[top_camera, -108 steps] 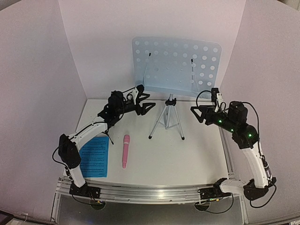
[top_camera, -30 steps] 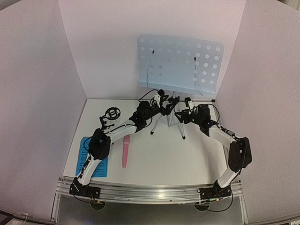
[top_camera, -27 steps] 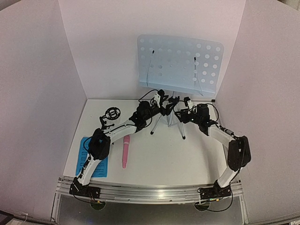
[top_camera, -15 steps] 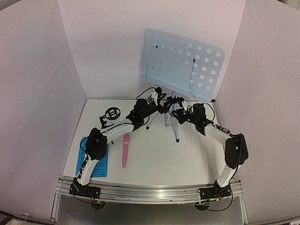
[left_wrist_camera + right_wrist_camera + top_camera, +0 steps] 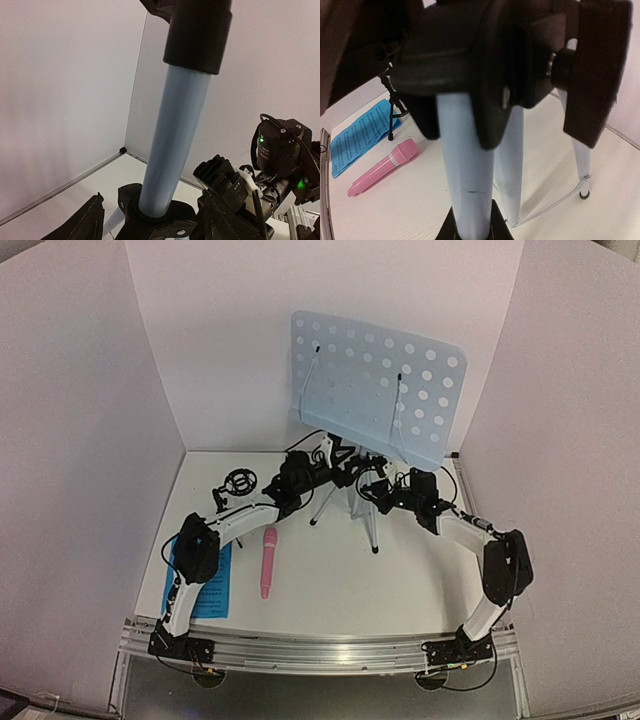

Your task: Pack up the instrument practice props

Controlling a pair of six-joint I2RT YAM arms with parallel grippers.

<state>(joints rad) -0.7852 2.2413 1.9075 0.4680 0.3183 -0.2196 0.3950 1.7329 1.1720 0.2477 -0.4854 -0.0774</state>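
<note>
Music stand — tripod top obscured

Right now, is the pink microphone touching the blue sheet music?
Apart. The top view shows a gap between the pink microphone and the blue sheet music.

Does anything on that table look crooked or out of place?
Yes: the music stand at the back is askew. Its perforated panel slants down toward the right instead of sitting level, but its tripod legs look spread apart.

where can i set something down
Bare table between the pink stick microphone, the pale-blue perforated music stand on silver tripod and the right arm. Crowded: left edge, blue sheet-music pages, small black tripod mic stand.
</note>
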